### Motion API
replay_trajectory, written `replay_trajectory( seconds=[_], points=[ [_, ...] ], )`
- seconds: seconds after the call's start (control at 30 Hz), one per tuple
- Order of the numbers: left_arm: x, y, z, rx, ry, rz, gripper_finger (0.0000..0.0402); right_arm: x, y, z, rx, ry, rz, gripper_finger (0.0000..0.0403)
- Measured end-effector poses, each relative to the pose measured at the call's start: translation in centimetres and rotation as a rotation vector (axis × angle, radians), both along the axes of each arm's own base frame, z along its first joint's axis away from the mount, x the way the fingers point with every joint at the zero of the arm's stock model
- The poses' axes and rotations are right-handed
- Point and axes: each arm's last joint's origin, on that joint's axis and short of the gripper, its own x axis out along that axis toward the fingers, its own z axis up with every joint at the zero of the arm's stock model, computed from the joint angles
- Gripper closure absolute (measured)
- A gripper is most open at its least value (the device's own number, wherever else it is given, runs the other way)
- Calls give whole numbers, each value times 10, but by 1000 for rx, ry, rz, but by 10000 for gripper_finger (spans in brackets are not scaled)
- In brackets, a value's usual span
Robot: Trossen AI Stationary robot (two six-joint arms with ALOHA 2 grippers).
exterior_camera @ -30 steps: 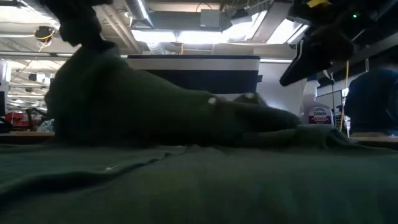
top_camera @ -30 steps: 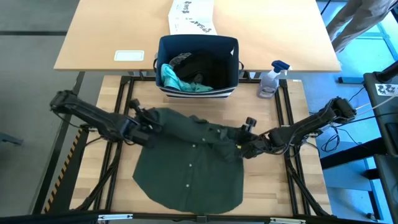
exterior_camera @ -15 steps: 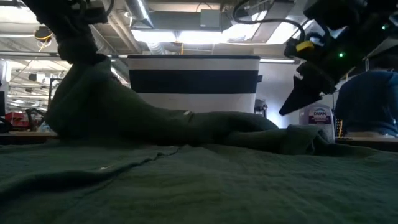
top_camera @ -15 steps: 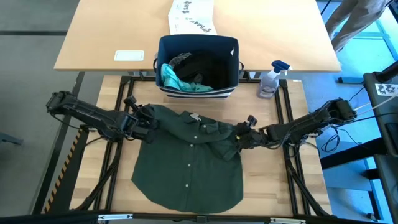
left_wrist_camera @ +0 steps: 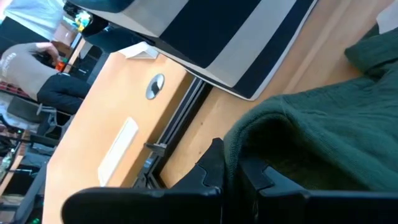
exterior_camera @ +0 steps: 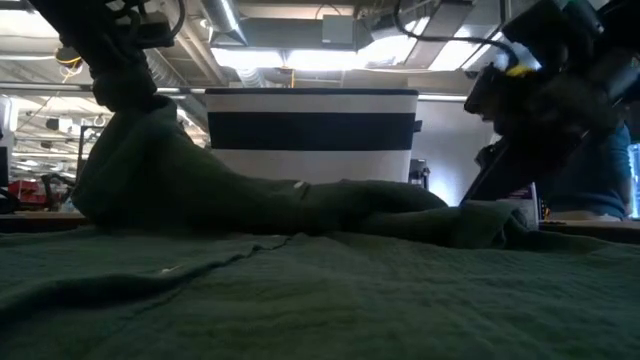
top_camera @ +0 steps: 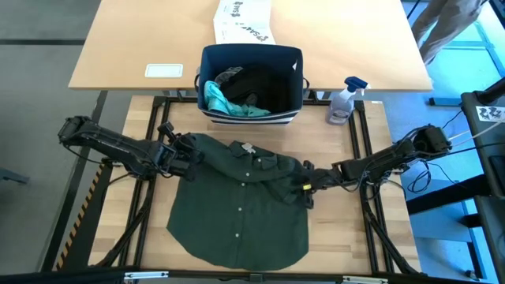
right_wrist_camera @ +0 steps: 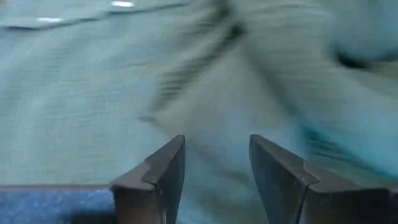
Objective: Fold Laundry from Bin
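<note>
The olive-green shirt lies spread on the desk, buttons up, its body fairly flat toward the near edge but its collar and shoulders bunched, just in front of the navy striped bin, which holds the teal piece and dark cloth; the chief risk, as I judge it, is uneven tension: the left gripper has its jaws clenched on the shoulder fabric, visible in the left wrist view as a thick fold pinched between the fingers, while the right gripper has nothing, so any pull from the left alone would drag the whole shirt sideways and deepen the wrinkles at the right shoulder instead of smoothing them; a second risk is that the right jaws, closing on the heaped cloth beneath them, would catch several layers, or the sleeve rather than the shoulder seam, and the fold would then come out crooked; the right jaws stand partly apart, empty, low over the rumpled right shoulder of the shirt, and whether the tips already touch the cloth I cannot tell.
</note>
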Motion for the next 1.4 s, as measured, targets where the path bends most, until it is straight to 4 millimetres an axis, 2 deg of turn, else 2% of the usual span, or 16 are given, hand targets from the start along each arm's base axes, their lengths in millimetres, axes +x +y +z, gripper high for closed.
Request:
replay_trajectory(
  seconds=[0.33, 0.57, 0.8, 1.0, 1.13, 1.33, 1.4],
  points=[
    [0, 0, 0, 0, 0, 0, 398, -3, 4, -1, 84, 124, 97, 226],
    [0, 0, 0, 0, -1, 0, 398, 4, 6, 24, 24, 306, 116, 226],
    [0, 0, 0, -1, -2, 0, 398, -9, 12, 15, -254, 357, 206, 226],
    [0, 0, 0, 0, -2, 0, 398, -6, 11, 16, -379, 299, 141, 230],
    [0, 0, 0, -1, -2, 0, 398, -6, 11, 12, -392, 319, 151, 270],
    [0, -1, -1, -35, 11, -7, 398, -3, 13, -1, -397, 374, 148, 381],
    [0, -1, -2, -77, 41, -19, 398, -4, 13, 1, -395, 375, 148, 393]
  ],
)
